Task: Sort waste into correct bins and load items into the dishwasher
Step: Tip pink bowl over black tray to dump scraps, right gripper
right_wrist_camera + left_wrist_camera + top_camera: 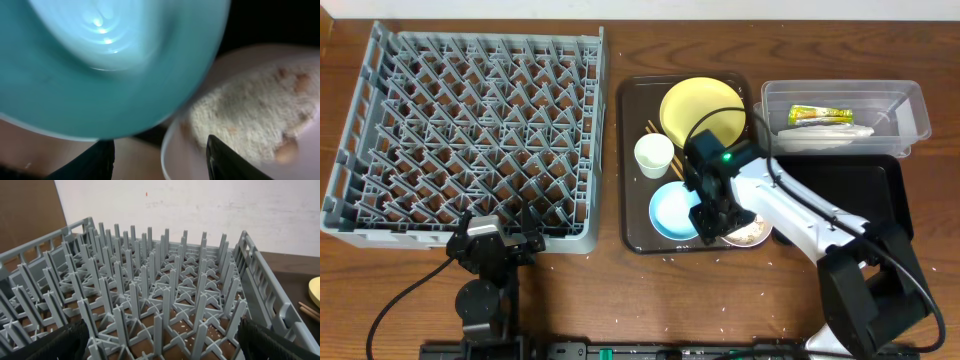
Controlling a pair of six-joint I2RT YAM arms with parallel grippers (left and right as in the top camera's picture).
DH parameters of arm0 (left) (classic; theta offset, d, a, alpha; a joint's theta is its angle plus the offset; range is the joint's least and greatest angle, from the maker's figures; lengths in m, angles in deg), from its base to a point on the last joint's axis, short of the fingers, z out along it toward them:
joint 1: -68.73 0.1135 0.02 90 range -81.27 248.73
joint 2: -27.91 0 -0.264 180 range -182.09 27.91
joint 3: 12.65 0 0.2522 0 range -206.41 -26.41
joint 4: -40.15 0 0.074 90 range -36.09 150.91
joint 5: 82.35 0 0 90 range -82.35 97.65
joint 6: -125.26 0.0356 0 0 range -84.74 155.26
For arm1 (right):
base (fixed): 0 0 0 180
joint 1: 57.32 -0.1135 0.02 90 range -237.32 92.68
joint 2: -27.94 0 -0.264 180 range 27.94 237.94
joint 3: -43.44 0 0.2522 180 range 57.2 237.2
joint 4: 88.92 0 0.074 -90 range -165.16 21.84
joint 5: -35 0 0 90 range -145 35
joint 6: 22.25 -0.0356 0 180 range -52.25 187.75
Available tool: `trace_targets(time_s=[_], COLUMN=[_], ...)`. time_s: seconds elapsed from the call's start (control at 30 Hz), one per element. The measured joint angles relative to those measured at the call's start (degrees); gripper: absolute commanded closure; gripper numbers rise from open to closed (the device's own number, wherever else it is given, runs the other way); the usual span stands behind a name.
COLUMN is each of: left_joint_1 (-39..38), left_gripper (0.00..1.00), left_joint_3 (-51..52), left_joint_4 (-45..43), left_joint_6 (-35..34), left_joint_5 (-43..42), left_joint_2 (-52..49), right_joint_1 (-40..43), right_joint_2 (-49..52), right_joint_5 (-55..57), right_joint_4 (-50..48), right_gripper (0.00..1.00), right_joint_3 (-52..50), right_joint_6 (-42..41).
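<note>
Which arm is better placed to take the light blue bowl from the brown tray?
Right. The right hand is closing on the rim of the white bowl, right beside the light blue bowl on the brown tray. The left hand sits at the near edge of the grey dish rack, away from the tray.

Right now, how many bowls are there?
2, both on the brown tray: the light blue bowl near its front edge, the white bowl beside it, partly under the right arm.
</note>
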Motion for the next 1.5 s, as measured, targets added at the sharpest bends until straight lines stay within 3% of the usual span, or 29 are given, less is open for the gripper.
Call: trace_targets(time_s=[0.2,0.23,0.27,0.5,0.67,0.83,0.97,1.2,1.37,1.5], left_joint_1=[0.0,0.0,0.0,0.0,0.0,0.0,0.0,0.0,0.0,0.0], left_gripper=[0.04,0.04,0.04,0.04,0.04,0.04,0.04,0.04,0.04,0.04], left_joint_3=[0.0,0.0,0.0,0.0,0.0,0.0,0.0,0.0,0.0,0.0], left_joint_4=[0.0,0.0,0.0,0.0,0.0,0.0,0.0,0.0,0.0,0.0], left_joint_6=[0.0,0.0,0.0,0.0,0.0,0.0,0.0,0.0,0.0,0.0], left_joint_5=[0.0,0.0,0.0,0.0,0.0,0.0,0.0,0.0,0.0,0.0], left_joint_2=[0.0,0.0,0.0,0.0,0.0,0.0,0.0,0.0,0.0,0.0], right_joint_1=[-0.5,-0.5,-0.5,-1.1,-1.0,0.9,12.8,36.8,48.9,59.7], right_joint_2=[0.0,0.0,0.0,-0.2,-0.5,-8.9,-17.6,-19.2,-19.2,-19.2], right_joint_5=[4.2,4.5,4.6,5.9,4.6,-0.8,-8.9,-28.1,-39.6,-52.4], right_joint_4=[-6.9,-7.7,-7.9,-8.0,-2.0,0.3,0.9,0.8,-0.5,-7.3], right_gripper=[0.79,0.95,0.99,0.99,0.99,0.99,0.99,0.99,0.99,0.99], right_joint_3=[-4.7,-5.4,-5.7,-5.7,-2.0,4.2,4.7,3.9,-2.0,-11.2], right_joint_6=[-0.8,-0.9,-0.9,-0.9,-1.3,-1.8,0.4,10.3,15.3,18.2])
